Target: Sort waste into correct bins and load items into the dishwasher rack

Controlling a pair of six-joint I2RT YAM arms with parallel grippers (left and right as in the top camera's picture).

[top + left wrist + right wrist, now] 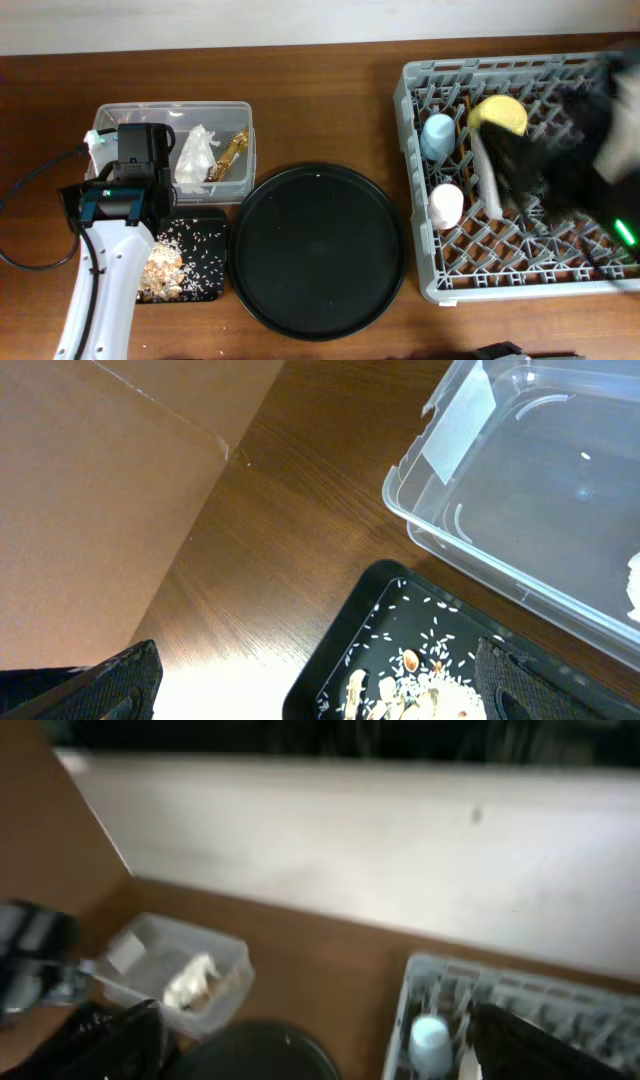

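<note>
Jaws on both my sides stand spread, empty. My left gripper [315,672] hangs over the black tray [215,225] of scraps [165,265], beside the clear box [175,112] keeping tissue [197,155] and wrapper [232,150] apart. My right gripper [315,1025] rides above the rack [420,180], whose pegs prop the blue cup [437,135], pink cup [446,205] and yellow bowl [500,115].

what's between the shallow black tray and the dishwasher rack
The large round black tray lies between the shallow black tray and the dishwasher rack, shown in the overhead view.

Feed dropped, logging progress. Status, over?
Left gripper, right gripper open, empty. Tissue, wrapper in clear box; scraps in black tray. Blue cup, pink cup, bowl, plate in rack. Chopsticks in rack too.
</note>
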